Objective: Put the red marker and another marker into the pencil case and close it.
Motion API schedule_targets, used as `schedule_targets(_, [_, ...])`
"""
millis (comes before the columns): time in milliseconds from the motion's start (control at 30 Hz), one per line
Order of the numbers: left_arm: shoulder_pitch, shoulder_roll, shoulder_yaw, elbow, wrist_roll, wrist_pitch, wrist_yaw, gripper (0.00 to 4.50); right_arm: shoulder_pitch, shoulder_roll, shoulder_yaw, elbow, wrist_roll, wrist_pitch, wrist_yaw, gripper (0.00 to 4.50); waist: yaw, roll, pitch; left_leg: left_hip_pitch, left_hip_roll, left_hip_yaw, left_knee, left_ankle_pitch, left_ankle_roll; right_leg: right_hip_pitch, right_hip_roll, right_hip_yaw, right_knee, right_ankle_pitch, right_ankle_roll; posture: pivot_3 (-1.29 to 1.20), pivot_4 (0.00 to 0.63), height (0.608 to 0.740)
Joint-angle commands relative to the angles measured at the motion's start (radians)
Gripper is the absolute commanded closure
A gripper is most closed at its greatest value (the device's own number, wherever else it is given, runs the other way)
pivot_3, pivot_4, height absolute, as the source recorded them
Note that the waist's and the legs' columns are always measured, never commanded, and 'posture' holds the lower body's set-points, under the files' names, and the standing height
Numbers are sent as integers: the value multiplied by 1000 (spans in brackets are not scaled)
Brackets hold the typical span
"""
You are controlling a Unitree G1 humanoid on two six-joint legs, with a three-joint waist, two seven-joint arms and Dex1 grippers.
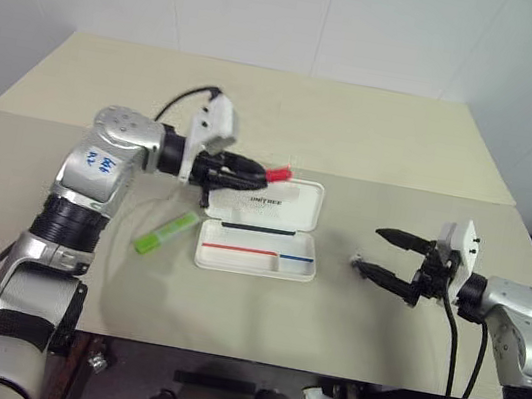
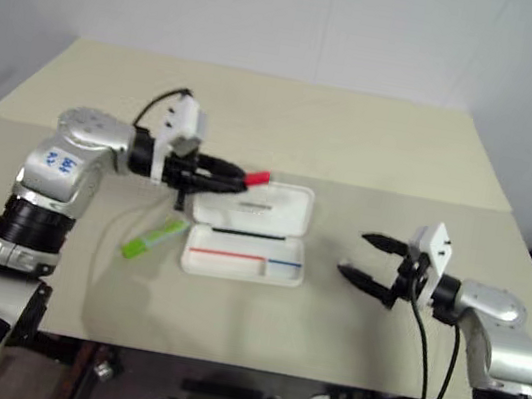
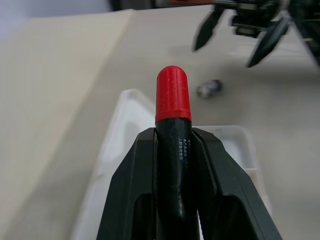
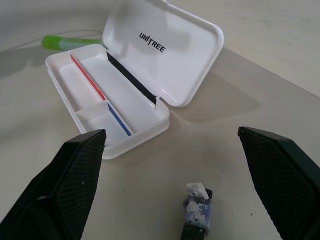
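Gripping the red marker between closed fingers, the left gripper hangs above the raised lid of the pencil case, red cap pointing right. The case lies open on the table. The green highlighter lies just left of it. The right gripper, fingers spread wide and empty, hovers right of the case.
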Motion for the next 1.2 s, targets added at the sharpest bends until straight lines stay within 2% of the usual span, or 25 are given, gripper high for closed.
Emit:
schedule_targets(33, [-23,-32,-37,27,7,25,-25,3880,13,-12,-35,-46,10,-21,-18,0,2,0,0,0,0,0,0,0,0,0,0,0,0,0,0,0,150,740])
schedule_targets(333, [-63,-121,-124,214,114,-13,-6,3880,71,-16,-55,-111,22,-6,-67,0,2,0,0,-1,0,0,2,0,0,0,0,1,0,0,0,0,150,740])
schedule_targets(633, [-57,-176,-142,254,162,-27,-6,3880,100,-13,-68,-144,23,1,-97,0,4,0,0,-1,0,0,2,0,0,0,0,1,0,0,0,0,150,740])
schedule_targets(933, [-55,-193,-155,285,207,-56,6,3880,104,-9,-64,-145,20,-1,-114,0,4,0,0,-1,0,0,2,0,0,0,0,1,0,0,0,0,150,740])
schedule_targets(1000, [-56,-195,-153,288,213,-59,8,3121,103,-8,-64,-144,21,-2,-117,0,4,0,0,-1,0,0,2,0,0,0,0,1,0,0,0,0,150,740])
schedule_targets(1200, [-50,-197,-151,269,214,-51,-5,1206,99,-8,-60,-137,18,-5,-119,0,4,0,0,-1,0,0,2,0,0,0,0,1,0,0,0,0,150,740])
